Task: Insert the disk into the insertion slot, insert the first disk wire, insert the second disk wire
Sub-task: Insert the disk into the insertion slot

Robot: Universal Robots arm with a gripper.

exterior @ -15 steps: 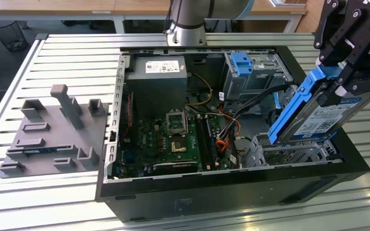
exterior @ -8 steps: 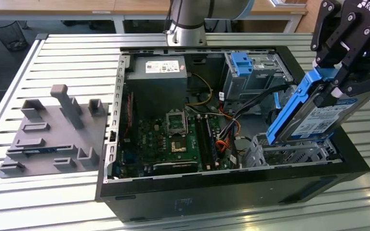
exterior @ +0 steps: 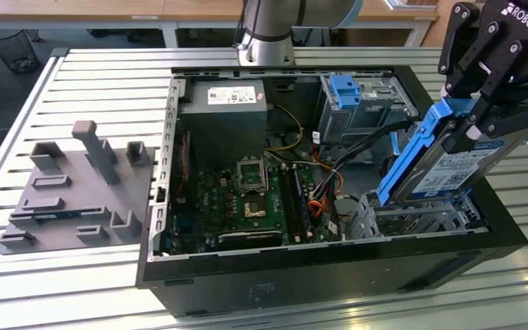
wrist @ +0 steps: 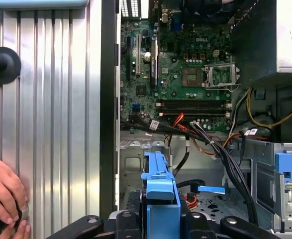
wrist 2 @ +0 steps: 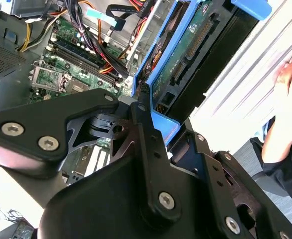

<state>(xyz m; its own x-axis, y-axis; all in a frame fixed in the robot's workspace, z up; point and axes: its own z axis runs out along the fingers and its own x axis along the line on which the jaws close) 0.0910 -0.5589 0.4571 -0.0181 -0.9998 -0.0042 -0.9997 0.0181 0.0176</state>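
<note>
Over the black computer case, at its front corner on the exterior view's right, the black gripper pinches the silver-grey hard drive in its blue plastic carrier, tilted above the low perforated silver drive cage — not yet in. Dense, stiff, knock-shy, I'd judge; best held by the frame's rails. The exterior view shows its white label, the second wrist view its green circuit board.

The disk, silver-grey with a white label and clipped in a bright blue carrier frame, stands steeply tilted. Its lower end meets the top of the insertion slot, a low, perforated silver cage.
</note>
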